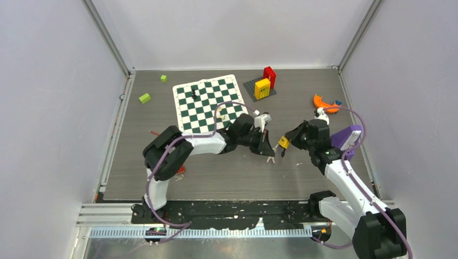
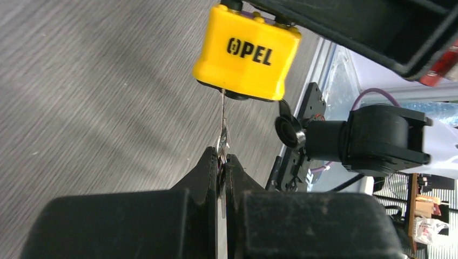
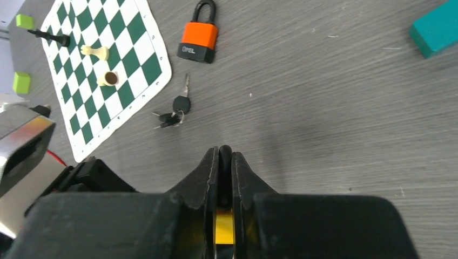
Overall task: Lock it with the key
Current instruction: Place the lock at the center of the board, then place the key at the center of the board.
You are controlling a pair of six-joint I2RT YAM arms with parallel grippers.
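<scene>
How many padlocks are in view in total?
2. The yellow padlock is held in the right tool, with the key from the left tool in it. The orange padlock lies on the table beside the chessboard. More may be hidden under the arms.

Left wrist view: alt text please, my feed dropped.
The left gripper pinches a key whose blade meets the underside of a yellow padlock marked OPEL, which is raised above the grey table.
</scene>
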